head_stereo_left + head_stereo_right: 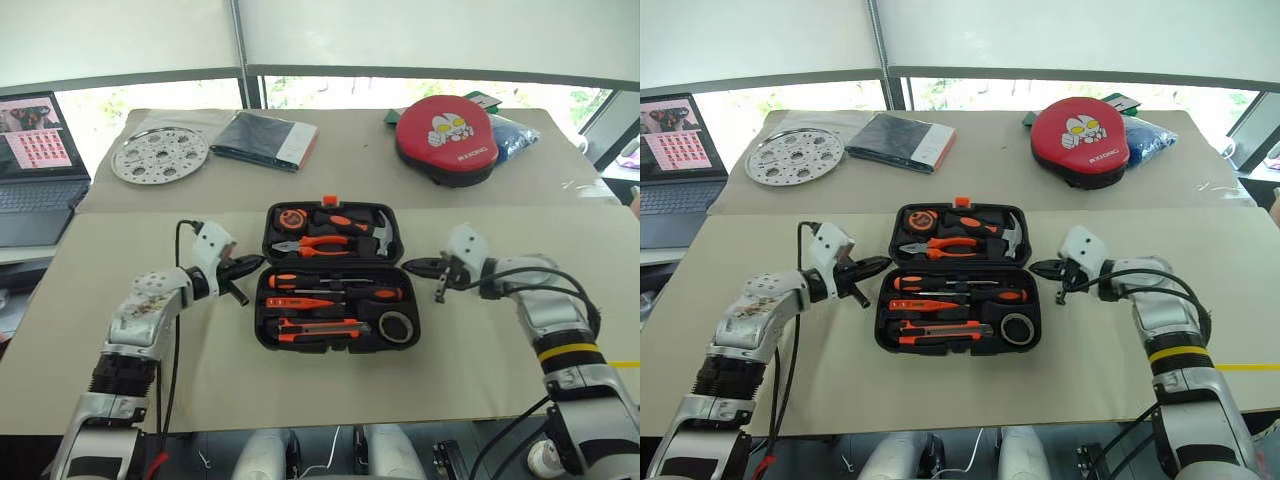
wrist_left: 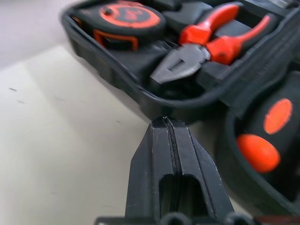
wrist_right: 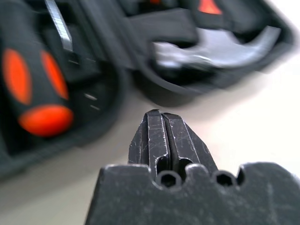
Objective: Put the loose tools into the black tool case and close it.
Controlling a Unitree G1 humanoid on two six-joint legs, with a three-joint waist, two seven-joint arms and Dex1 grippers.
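Note:
The black tool case (image 1: 261, 302) lies open flat at the middle of the table. Its near half holds two orange-and-black screwdrivers (image 1: 285, 281) (image 1: 385, 294), a slim orange tester pen (image 1: 292, 302), the utility knife (image 1: 315, 328) and the grey tape roll (image 1: 397, 326). My left gripper (image 1: 250, 266) is shut and empty, its tip just off the case's left side by the hinge; the left wrist view shows its fingers (image 2: 154, 154) pressed together. At the case's right side, my right gripper (image 1: 418, 266) is likewise shut and empty, with its fingers (image 3: 154, 140) together in the right wrist view.
The far half of the case holds orange-handled pliers (image 1: 318, 243), a hammer (image 1: 380, 232) and a tape measure (image 1: 291, 217). At the back of the table are a perforated metal disc (image 1: 158, 155), a dark flat book (image 1: 263, 140) and a red round pad (image 1: 445, 145). A laptop (image 1: 35, 165) stands at far left.

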